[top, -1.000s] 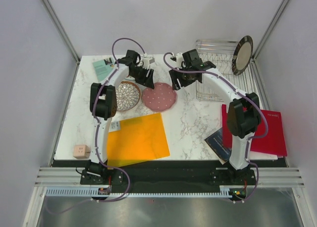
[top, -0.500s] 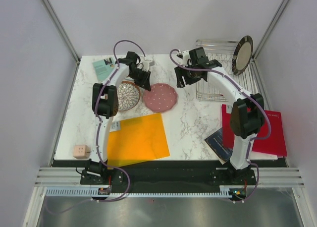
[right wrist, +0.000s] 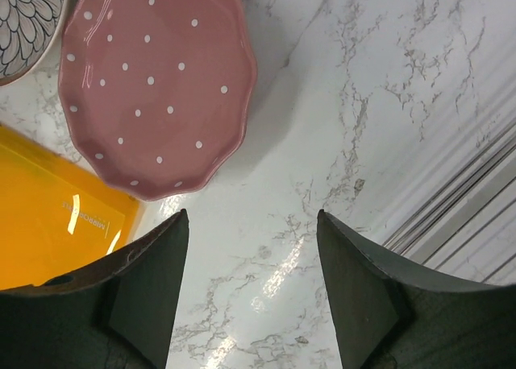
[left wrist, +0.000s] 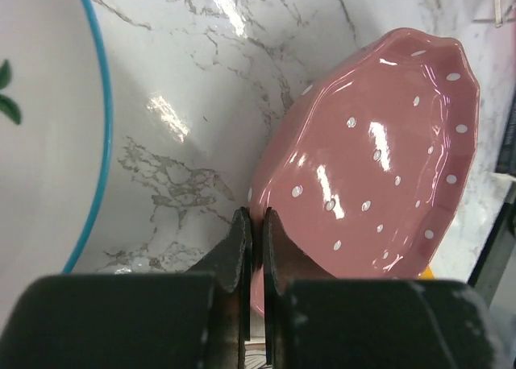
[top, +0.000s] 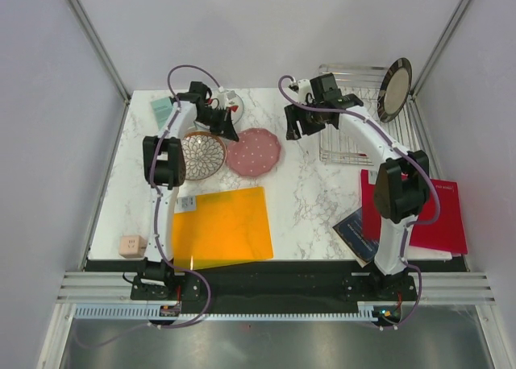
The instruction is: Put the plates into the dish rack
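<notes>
- Four plates in view: pink dotted plate (top: 253, 151) tilted, its rim clamped in the left gripper (left wrist: 252, 220).
- Lattice plate (top: 201, 154) lies flat at its 9 o'clock, blue-rimmed plate (left wrist: 40, 143) at 11.
- Dark-rimmed plate (top: 395, 89) stands upright in the rack (top: 347, 147), at 2 o'clock on the surface (top: 306, 200).
- Right gripper (right wrist: 251, 216) fingers spread apart, over the marble.

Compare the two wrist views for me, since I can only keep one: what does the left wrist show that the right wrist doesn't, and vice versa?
Only the left wrist: the left gripper pinching the rim of the pink dotted plate, and a blue-rimmed white plate beside it. Only the right wrist: the right gripper open, and part of the lattice-patterned plate. Both: the pink dotted plate and the marble table.
</notes>
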